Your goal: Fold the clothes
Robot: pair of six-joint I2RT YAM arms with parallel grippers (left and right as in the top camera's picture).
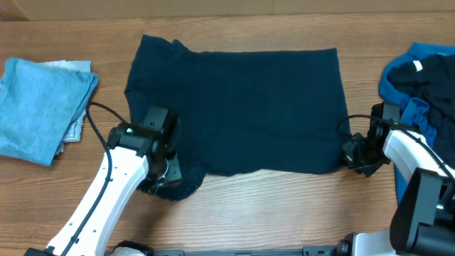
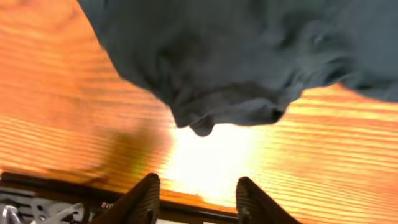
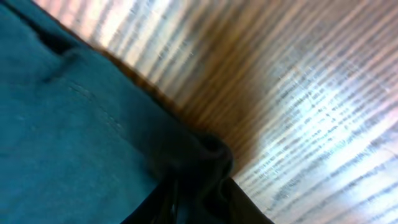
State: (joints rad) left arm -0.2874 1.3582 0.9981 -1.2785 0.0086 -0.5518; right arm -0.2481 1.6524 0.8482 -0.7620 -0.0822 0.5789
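A very dark navy garment lies spread flat across the middle of the wooden table. My left gripper is at its bunched near-left corner. In the left wrist view the jaws are open and empty, and the bunched fabric lies just ahead of them, not between them. My right gripper is at the garment's near-right corner. In the right wrist view its jaws are part open at that dark fabric corner, and the rest of the garment spreads to the left.
A folded light blue cloth lies at the far left with a pale grey one under it. A pile of royal blue and dark clothes lies at the right edge. Bare wood shows along the front.
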